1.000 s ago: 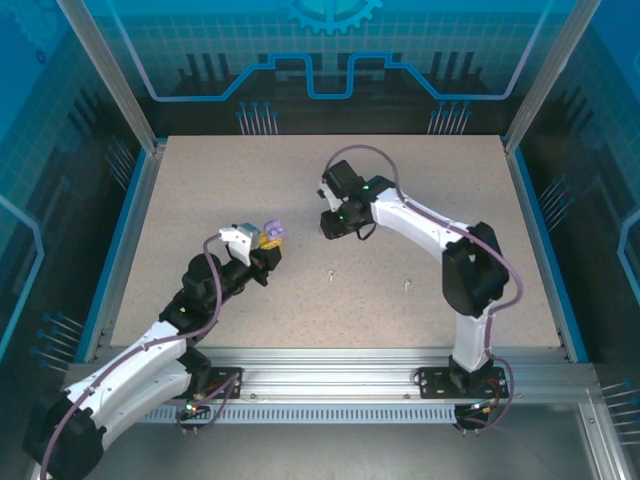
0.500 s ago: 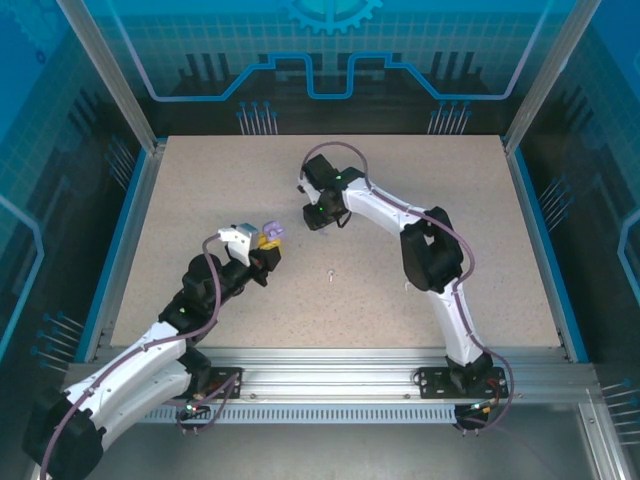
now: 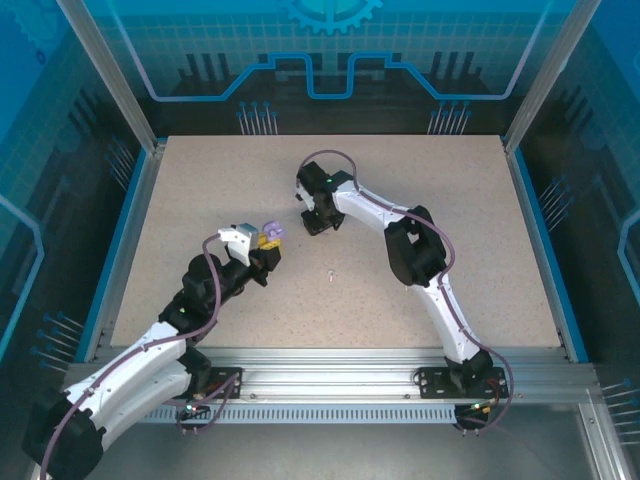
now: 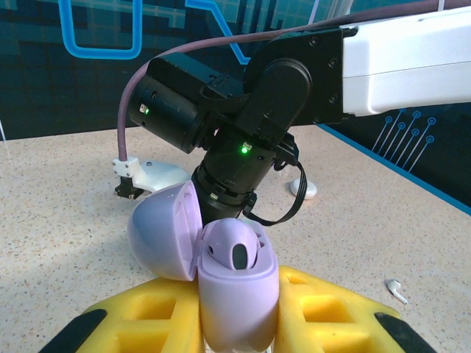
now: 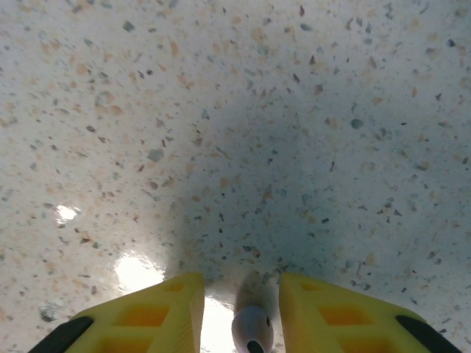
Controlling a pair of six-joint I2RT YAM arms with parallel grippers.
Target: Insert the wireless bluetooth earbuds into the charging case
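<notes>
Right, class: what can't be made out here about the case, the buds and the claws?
Case, second slot: left wrist view, hidden by seated bud and rim.
Held bud: right wrist view, cut off by bottom edge, blurred.
Loose bud: top view, too small for shape.
Right claw: top view, under its own wrist.

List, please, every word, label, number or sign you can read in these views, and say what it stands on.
None: no readable text.
The purple charging case, the earbud and the table carry no lettering.
The blue backdrop bears a gear emblem but no words.
</notes>
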